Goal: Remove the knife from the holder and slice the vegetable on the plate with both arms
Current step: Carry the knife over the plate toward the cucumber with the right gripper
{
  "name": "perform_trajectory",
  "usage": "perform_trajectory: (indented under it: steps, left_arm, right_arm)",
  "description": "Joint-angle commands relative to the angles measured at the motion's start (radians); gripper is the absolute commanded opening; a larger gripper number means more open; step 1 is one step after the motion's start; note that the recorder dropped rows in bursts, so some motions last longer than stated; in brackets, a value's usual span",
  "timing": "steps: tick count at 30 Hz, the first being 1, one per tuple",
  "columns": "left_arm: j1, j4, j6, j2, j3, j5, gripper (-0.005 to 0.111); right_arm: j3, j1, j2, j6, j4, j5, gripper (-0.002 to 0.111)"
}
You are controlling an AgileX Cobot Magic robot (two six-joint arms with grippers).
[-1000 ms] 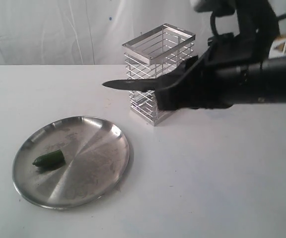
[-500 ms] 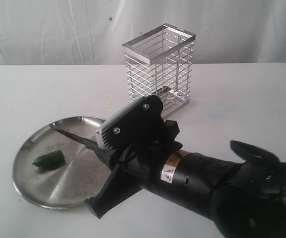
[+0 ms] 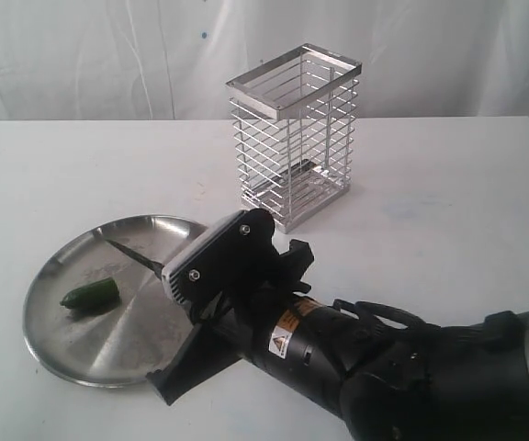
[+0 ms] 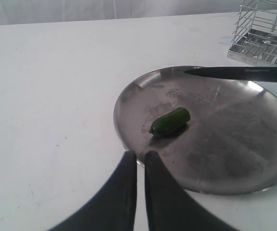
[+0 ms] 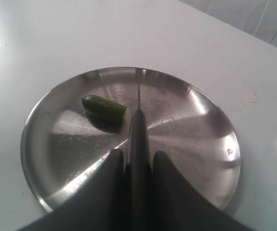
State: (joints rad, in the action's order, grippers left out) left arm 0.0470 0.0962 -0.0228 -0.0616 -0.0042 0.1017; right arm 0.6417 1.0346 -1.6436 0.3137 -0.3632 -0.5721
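Note:
The dark green vegetable [image 3: 91,294] lies on the left part of the silver plate [image 3: 108,347]. My right gripper [image 5: 137,155] is shut on the black knife [image 5: 138,126]. The knife's blade [image 3: 136,254] reaches over the plate, its tip pointing just past the vegetable [image 5: 104,108] and above the metal. In the left wrist view the blade [image 4: 239,73] crosses the plate's far side. My left gripper [image 4: 140,155] is slightly open with nothing in it and hovers at the plate's [image 4: 234,149] rim, short of the vegetable [image 4: 170,121]. The left arm is out of the exterior view.
The wire holder [image 3: 292,138] stands behind the plate, to its right, with nothing in it. My bulky right arm [image 3: 356,367] fills the front of the exterior view and hides the plate's right edge. White tabletop surrounds the plate.
My right arm has swung down from beside the holder to the front of the table, carrying the knife over the plate. The vegetable has stayed put.

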Motion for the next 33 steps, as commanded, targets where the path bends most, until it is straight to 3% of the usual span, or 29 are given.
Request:
perform_trajectory:
  steps: [1, 4, 15, 19, 24, 33]
  left_arm:
    - [0.004, 0.182, -0.168, 0.003, 0.004, -0.003, 0.013]
    - [0.004, 0.278, -0.257, 0.003, 0.004, -0.012, 0.013]
    - [0.004, 0.32, -0.321, 0.003, 0.004, -0.158, 0.013]
    - [0.004, 0.324, -0.321, 0.003, 0.004, -0.107, 0.013]
    - [0.004, 0.367, -0.321, 0.003, -0.003, -0.006, 0.013]
    - [0.004, 0.374, -0.301, -0.122, -0.166, 0.058, 0.013]
  right_arm:
    - [0.013, 0.005, -0.02, -0.009, 0.003, -0.01, 0.0]
    - [0.033, 0.005, -0.048, -0.009, 0.001, -0.003, 0.0]
    - [0.137, 0.064, -0.178, -0.015, -0.045, -0.024, 0.0]
    - [0.139, 0.076, -0.21, 0.004, -0.199, -0.061, 0.0]
    - [0.139, 0.081, -0.213, 0.004, -0.21, -0.075, 0.0]
    - [0.139, 0.11, -0.213, 0.004, -0.249, -0.112, 0.0]
